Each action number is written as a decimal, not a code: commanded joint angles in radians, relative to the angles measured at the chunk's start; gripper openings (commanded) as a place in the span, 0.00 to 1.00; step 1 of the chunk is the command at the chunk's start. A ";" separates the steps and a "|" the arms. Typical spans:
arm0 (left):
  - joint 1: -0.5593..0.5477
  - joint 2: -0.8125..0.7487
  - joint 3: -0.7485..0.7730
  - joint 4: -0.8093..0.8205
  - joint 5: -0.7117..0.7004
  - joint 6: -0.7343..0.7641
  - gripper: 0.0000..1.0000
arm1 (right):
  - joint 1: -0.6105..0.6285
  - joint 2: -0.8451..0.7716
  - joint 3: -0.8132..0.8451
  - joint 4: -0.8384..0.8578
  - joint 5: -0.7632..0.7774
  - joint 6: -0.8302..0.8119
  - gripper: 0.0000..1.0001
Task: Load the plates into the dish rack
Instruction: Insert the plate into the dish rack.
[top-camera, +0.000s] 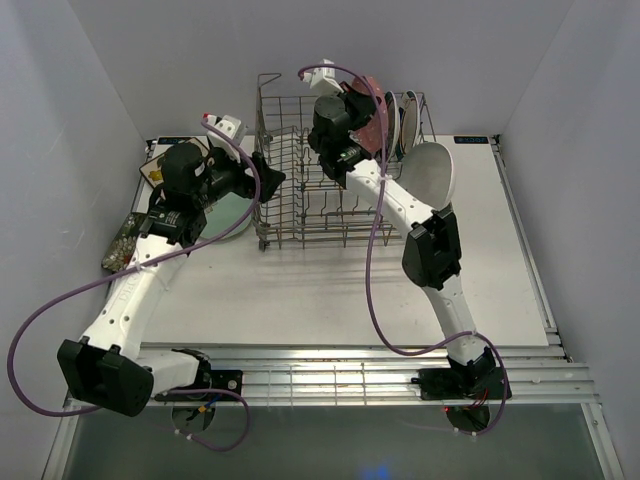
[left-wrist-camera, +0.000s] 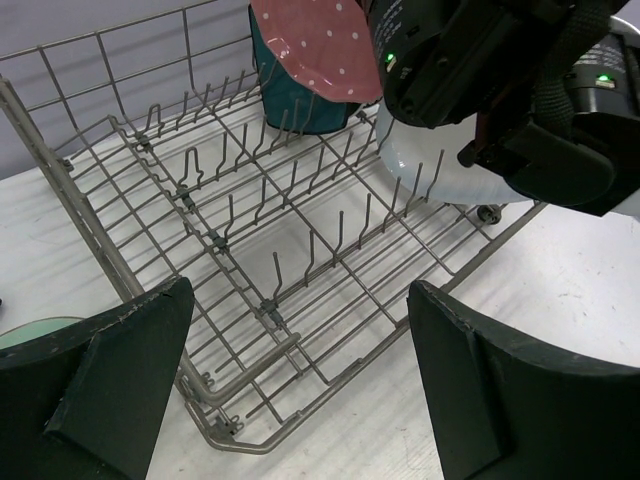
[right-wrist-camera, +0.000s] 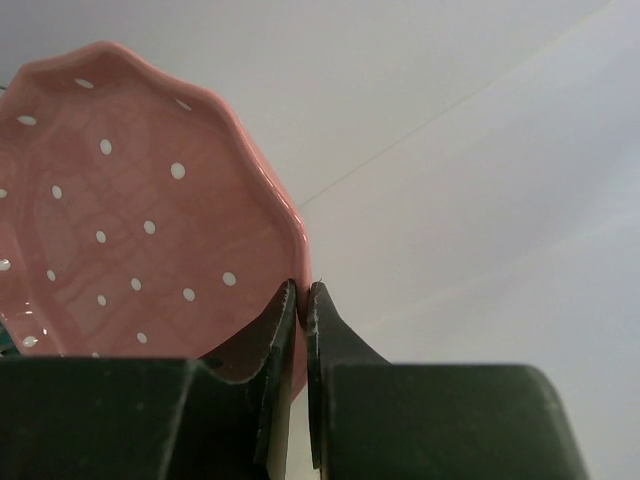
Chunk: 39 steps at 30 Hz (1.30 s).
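The grey wire dish rack (top-camera: 300, 190) stands at the back middle of the table. My right gripper (top-camera: 362, 122) is shut on the rim of the pink dotted plate (top-camera: 373, 100) and holds it upright over the rack's far right part. In the right wrist view the fingers (right-wrist-camera: 302, 292) pinch the pink plate's edge (right-wrist-camera: 130, 200). A dark teal square plate (left-wrist-camera: 290, 100) stands in the rack behind the pink plate (left-wrist-camera: 310, 45). A white oval plate (top-camera: 437, 175) leans at the rack's right end. My left gripper (top-camera: 266, 182) is open and empty by the rack's left side (left-wrist-camera: 260, 250).
A mint round plate (top-camera: 228, 212) lies left of the rack under my left arm. A dark floral square plate (top-camera: 125, 245) and a cream plate (top-camera: 155, 170) lie at the far left. Round rimmed plates (top-camera: 408, 115) stand at the rack's far right. Walls close in on three sides.
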<state>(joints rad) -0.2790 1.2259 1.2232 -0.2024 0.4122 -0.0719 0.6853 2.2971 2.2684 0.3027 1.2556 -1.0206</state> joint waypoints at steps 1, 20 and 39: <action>-0.003 -0.062 -0.013 0.008 0.013 -0.003 0.98 | -0.001 -0.007 0.072 0.161 0.041 -0.062 0.08; -0.003 -0.082 -0.014 -0.029 0.068 0.001 0.98 | -0.006 0.081 0.120 0.177 0.084 -0.116 0.08; -0.002 -0.091 -0.039 -0.031 0.109 0.004 0.98 | 0.003 0.170 0.134 0.233 0.156 -0.219 0.08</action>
<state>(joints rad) -0.2790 1.1572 1.1919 -0.2218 0.4992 -0.0689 0.6880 2.4603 2.3383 0.4374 1.3861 -1.2026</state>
